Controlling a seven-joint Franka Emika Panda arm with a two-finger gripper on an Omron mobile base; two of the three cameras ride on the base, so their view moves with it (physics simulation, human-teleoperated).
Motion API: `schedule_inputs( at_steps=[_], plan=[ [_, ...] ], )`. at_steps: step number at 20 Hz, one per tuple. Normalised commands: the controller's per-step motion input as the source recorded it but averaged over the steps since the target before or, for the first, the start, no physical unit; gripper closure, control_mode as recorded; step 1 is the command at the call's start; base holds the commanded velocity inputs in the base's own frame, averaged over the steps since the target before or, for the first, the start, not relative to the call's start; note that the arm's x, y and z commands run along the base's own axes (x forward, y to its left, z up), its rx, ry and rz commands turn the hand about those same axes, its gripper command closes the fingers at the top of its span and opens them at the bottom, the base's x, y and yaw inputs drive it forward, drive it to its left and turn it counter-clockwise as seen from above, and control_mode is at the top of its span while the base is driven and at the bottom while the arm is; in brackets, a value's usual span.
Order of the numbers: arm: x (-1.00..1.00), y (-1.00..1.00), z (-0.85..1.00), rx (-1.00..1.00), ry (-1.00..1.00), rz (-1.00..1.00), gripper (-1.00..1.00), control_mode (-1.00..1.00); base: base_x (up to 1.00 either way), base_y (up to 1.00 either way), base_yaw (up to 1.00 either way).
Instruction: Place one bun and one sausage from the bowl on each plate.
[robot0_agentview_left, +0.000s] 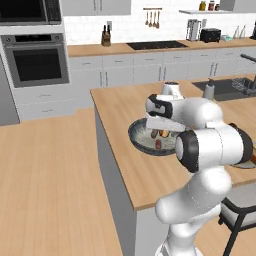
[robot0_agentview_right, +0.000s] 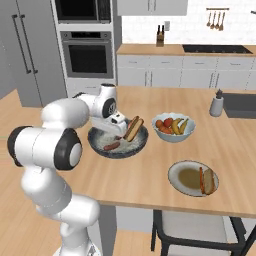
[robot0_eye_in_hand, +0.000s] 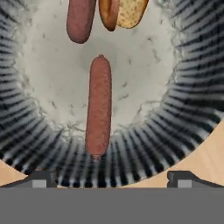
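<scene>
The gripper (robot0_eye_in_hand: 109, 177) is hanging over the bowl (robot0_eye_in_hand: 183, 87) with its jaws standing wide apart and holding nothing; in the hand view the 2 fingertips (robot0_eye_in_hand: 41, 178) are showing over the bowl's near ribbed wall. Directly beyond them, 1 sausage (robot0_eye_in_hand: 98, 105) is lying lengthwise on the bowl's pale speckled floor, its near end climbing onto the ribbed slope. A 2nd sausage (robot0_eye_in_hand: 80, 19) is lying toward the far side of the bowl, with a bun (robot0_eye_in_hand: 122, 12) just beside it.

The near sausage is looking smooth, rounded and light, so it is likely to roll or squirt out under a poor pinch; taking it across its middle, jaws square to its length, seems the safest hold. The bun should be soft and is better gripped gently across its sides.

In the right base view, 1 plate (robot0_agentview_right: 182, 177) is sitting on the counter to the right of the bowl, already carrying a bun (robot0_agentview_right: 208, 180), with a fruit bowl (robot0_agentview_right: 173, 127) beyond it.
</scene>
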Motion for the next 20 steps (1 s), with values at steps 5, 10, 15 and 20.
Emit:
schedule_inputs(
  at_steps=[5,10,15,20],
  plan=[
    [0.88,-0.32,-0.52,0.0,0.27,-0.2,-1.0,-1.0,0.0,0.0,0.0],
    [-0.14,0.12,-0.62,0.0,0.02,0.0,-1.0,-1.0,0.0,0.0,0.0],
    [-0.08,0.27,-0.47,0.0,0.0,0.06,-1.0,-1.0,0.0,0.0,0.0],
    [0.06,-0.06,-0.3,0.0,0.08,0.02,-1.0,-1.0,0.0,0.0,0.0]
  ],
)
